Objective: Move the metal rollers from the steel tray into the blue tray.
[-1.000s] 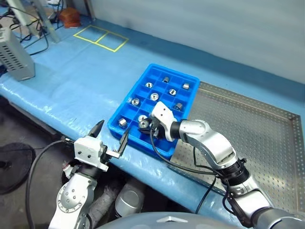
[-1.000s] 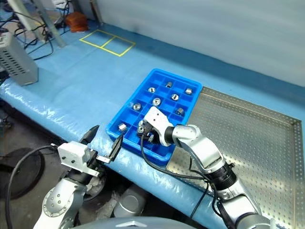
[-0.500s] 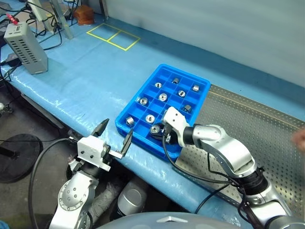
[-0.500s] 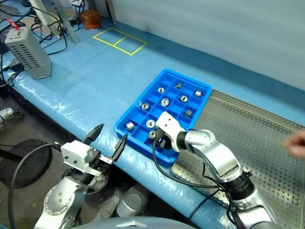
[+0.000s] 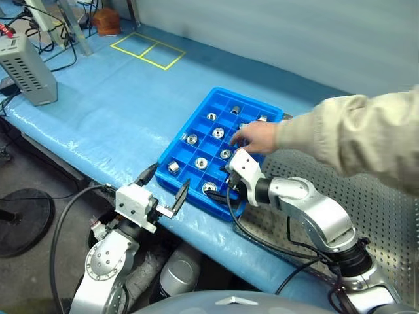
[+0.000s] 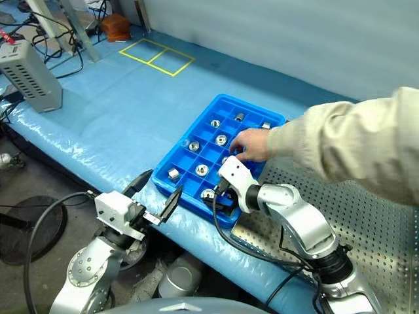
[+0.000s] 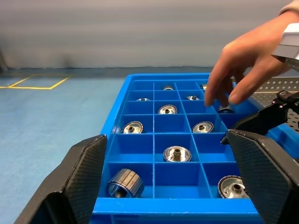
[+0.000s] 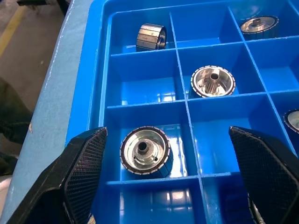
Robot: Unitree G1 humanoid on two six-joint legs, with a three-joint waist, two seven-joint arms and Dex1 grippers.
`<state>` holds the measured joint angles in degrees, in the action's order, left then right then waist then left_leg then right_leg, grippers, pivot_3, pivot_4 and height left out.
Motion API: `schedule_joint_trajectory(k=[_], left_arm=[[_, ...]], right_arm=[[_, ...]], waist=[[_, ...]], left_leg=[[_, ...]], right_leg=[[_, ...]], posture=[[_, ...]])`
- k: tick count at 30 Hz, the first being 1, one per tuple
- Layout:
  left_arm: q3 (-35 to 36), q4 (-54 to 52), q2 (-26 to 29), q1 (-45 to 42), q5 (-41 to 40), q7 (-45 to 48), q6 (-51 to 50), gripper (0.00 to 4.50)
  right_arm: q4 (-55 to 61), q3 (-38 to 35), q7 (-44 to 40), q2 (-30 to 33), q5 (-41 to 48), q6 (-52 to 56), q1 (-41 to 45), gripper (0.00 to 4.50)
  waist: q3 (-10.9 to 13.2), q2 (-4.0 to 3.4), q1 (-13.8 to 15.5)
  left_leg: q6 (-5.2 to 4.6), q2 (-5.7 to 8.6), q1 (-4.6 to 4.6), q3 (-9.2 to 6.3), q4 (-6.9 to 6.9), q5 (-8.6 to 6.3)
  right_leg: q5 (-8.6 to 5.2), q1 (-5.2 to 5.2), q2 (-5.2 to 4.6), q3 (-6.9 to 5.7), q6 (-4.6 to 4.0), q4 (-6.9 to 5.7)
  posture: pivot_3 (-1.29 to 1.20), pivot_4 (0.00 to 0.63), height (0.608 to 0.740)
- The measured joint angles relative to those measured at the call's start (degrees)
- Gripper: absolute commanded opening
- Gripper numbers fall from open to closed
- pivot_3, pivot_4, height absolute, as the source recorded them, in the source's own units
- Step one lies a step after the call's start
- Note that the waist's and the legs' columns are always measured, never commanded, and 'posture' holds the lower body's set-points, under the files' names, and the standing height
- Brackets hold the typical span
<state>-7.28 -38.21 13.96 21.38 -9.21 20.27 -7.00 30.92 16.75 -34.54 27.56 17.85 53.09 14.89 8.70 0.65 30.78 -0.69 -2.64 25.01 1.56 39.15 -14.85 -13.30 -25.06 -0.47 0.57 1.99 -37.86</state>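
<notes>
blue table cover (image 5: 111, 104) (yellow tape squares) | grey wall behind | both fingers apart

Grey perforated box (image 5: 23, 69), cables (image 5: 49, 29), yellow floor marking (image 5: 147, 50).

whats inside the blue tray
The blue tray holds metal rollers, one to a compartment, with several compartments bare. A person's hand covers some far compartments, so their contents cannot be seen.
</notes>
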Motion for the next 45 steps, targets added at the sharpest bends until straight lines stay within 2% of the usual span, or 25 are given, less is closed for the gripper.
schedule_joint_trajectory(k=[6,23,45], left_arm=[[-0.1,0.8,0.9,-1.1,-0.5,1.1,0.0,4.50],[-1.4,1.9,1.1,-1.8,-0.5,1.2,0.0,4.50],[-2.3,2.4,1.4,-2.4,-0.5,1.5,0.0,4.50]], right_arm=[[2.5,-0.1,0.8,0.2,1.1,1.2,-1.7,4.45],[3.9,-0.4,3.8,0.0,2.1,1.3,-2.7,4.45],[4.2,-0.4,4.6,0.0,3.6,1.7,-2.7,4.45]], waist=[[0.0,-0.01,-2.7],[0.0,-0.02,-9.4],[0.0,-0.01,-13.4]], left_leg=[[0.00,-0.01,-0.31,-0.03,0.04,0.00],[-0.02,-0.01,-0.37,-0.21,0.10,0.01],[-0.05,-0.01,-0.41,-0.26,0.14,0.03]], right_leg=[[-0.18,0.34,0.00,-0.01,-0.28,0.00],[-0.14,0.53,0.05,-0.01,-0.25,-0.01],[-0.12,0.59,0.07,0.04,-0.25,-0.05]], posture=[[0.39,0.150,0.740],[0.36,0.150,0.740],[0.36,0.150,0.740]])
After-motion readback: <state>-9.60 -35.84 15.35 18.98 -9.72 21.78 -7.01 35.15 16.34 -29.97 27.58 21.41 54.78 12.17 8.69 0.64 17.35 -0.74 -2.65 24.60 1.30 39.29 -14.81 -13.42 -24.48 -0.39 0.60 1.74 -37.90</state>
